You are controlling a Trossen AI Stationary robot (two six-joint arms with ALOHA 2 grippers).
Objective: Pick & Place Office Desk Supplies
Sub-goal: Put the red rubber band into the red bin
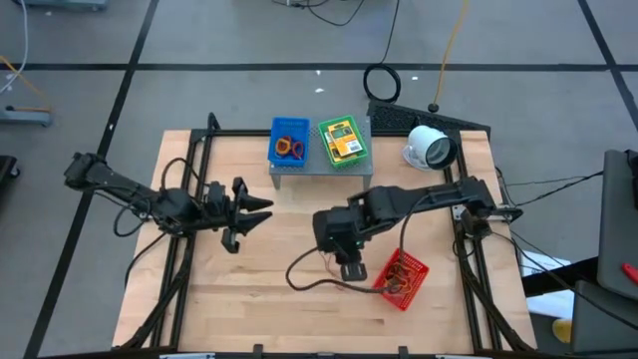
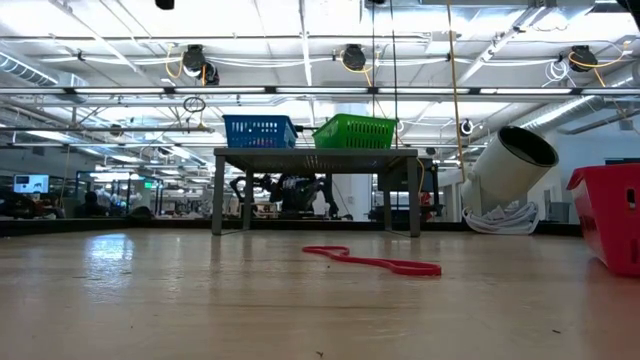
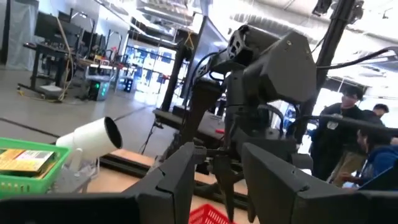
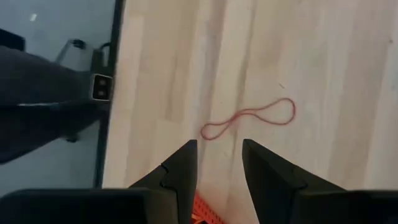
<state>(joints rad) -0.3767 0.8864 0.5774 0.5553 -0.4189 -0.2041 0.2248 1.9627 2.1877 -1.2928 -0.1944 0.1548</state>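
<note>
Rubber band loose on the table, sorting part done

Rubber band [image 4: 252,119]: one thin red loop, twisted into a figure-eight, lying flat on the bare wooden table [image 1: 249,289] near the red basket [image 1: 402,280]. Not yet picked up.

Right gripper [image 1: 349,267]: hangs just beside the red basket, pointing down at the table above the band. Fingers [image 4: 180,168] part-open, nothing between them.

Left gripper [image 1: 254,211]: well apart from the red basket, on the far side of the table's middle, aimed toward the right arm. Fingers [image 3: 174,180] part-open, empty.

Red basket: holds a tangle of thin orange-tan bands; exact count cannot be told.

Grey shelf [image 1: 321,165]: across the table from the red basket, at the back edge. Carries two baskets side by side.

Blue basket [image 1: 289,142]: on the shelf; contains a few small rings and bands, orange and dark.

Green basket [image 1: 343,141]: on the shelf beside the blue one; contains flat yellow packets [image 1: 344,139] with green labels.

Progress, as judged: most items appear sorted into baskets; the loose band remains, and probably belongs in one of them.
</note>
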